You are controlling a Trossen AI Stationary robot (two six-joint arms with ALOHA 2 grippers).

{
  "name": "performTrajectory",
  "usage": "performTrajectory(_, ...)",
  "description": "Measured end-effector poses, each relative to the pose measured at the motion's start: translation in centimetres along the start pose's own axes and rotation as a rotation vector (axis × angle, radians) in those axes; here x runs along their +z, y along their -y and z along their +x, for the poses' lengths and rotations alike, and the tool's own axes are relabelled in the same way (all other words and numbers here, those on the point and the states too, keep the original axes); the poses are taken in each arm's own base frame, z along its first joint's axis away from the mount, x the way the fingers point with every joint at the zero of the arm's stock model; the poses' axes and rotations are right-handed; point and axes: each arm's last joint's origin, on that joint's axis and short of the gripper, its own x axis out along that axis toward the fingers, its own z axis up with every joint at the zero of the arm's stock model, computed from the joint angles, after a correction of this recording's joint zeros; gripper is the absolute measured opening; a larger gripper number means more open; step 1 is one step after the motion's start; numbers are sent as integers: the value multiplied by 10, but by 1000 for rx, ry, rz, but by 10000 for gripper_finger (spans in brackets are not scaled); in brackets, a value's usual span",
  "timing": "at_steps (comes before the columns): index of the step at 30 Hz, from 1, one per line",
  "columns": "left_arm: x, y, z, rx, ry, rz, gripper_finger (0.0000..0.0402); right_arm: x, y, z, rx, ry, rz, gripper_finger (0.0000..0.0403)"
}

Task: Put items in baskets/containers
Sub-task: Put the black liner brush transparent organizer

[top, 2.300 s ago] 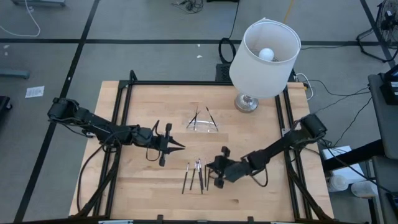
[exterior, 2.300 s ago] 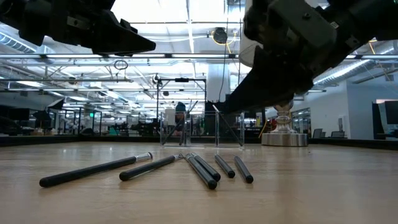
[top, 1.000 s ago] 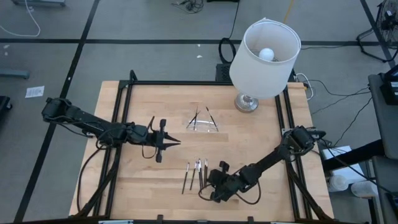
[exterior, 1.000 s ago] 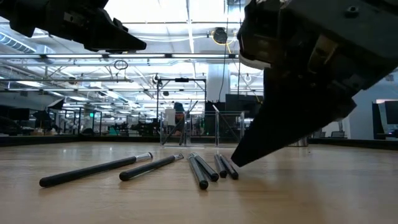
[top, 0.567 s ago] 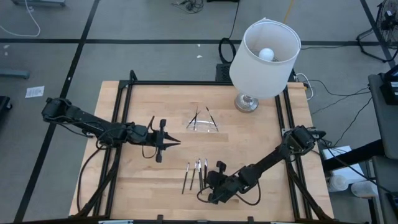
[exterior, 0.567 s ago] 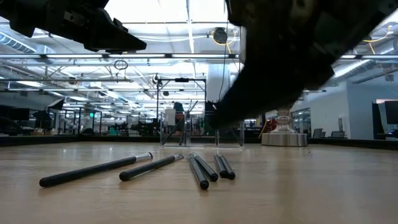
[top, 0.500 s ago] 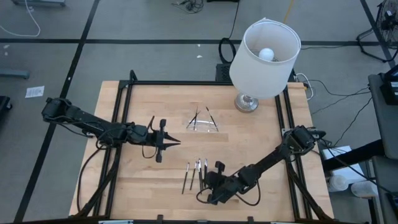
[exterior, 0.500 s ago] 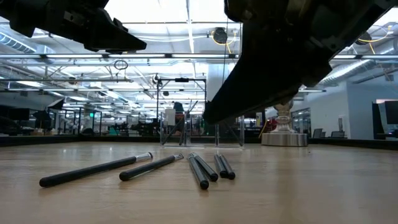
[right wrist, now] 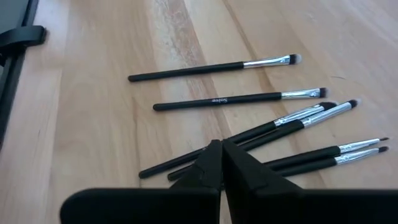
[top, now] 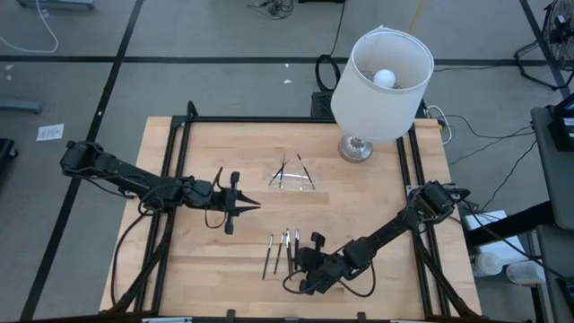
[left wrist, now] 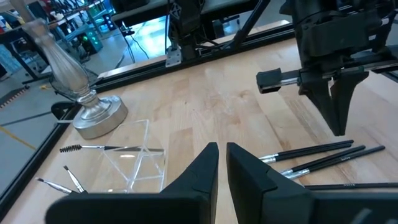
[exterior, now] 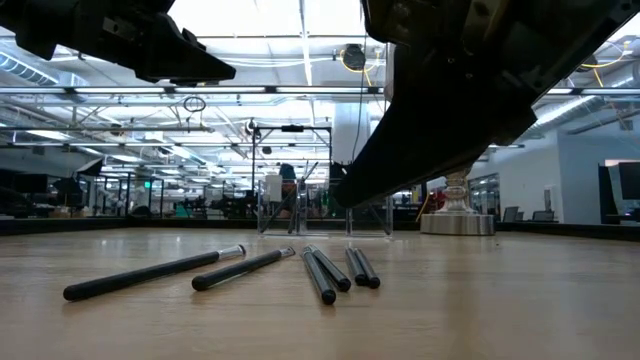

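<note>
One brush handle point(right wrist: 217, 101) carries small pale lettering, too small to read surely.

The makeup brushes point(right wrist: 227, 99) have black handles, silvery ferrules and tips that look dark or pale, hard to tell; the tray point(left wrist: 134, 163) is clear plastic; the table point(top: 359, 193) is pale striped wood; the lampshade point(top: 381, 85) is white; both arms are black.

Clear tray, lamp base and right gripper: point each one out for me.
Clear tray point(top: 293, 179), high view, its near edge.
Lamp base point(top: 355, 149), high view, the metal foot.
Right gripper point(right wrist: 221, 149), right wrist view, between the shut fingertips.
</note>
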Motion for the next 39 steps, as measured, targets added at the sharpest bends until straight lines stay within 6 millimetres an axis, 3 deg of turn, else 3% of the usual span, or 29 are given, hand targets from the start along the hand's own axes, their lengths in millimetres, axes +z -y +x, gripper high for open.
performTrajectory(28,0,0,0,1,4,-5,42,-1,10,2,-101,-1,59,0)
performTrajectory(39,0,0,0,1,4,-5,42,-12,19,5,-137,-30,101,0)
